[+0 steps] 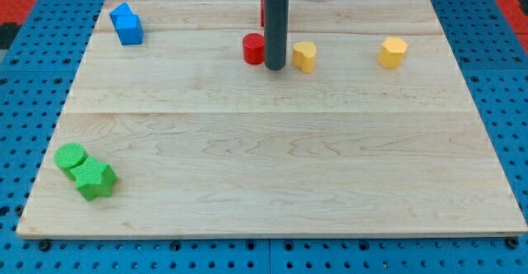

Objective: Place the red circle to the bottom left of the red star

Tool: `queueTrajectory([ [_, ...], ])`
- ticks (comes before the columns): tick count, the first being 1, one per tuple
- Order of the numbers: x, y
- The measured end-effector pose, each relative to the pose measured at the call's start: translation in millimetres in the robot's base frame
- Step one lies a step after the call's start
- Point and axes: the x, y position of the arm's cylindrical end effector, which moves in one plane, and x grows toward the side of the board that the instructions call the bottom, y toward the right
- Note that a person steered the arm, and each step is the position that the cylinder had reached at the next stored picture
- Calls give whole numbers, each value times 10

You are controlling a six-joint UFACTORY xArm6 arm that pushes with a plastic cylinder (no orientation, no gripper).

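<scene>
The red circle point(253, 49) sits near the view's top centre of the wooden board. My tip point(275, 66) stands right against its right side, between it and a yellow heart-like block point(304, 56). The red star point(262, 11) is mostly hidden behind the rod; only a red sliver shows just above the circle, to the rod's left.
A yellow hexagon point(393, 52) lies at the view's upper right. Two blue blocks point(127, 25) sit together at the upper left corner. A green circle point(71, 156) and a green star point(94, 179) touch at the lower left. The board point(272, 150) rests on a blue perforated base.
</scene>
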Motion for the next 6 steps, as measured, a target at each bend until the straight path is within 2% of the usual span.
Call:
queueTrajectory([
  [1,-334,-250],
  [2,-800,-93],
  [3,-724,-59],
  [4,-558,-393],
  [5,-646,-615],
  [6,-945,-347],
])
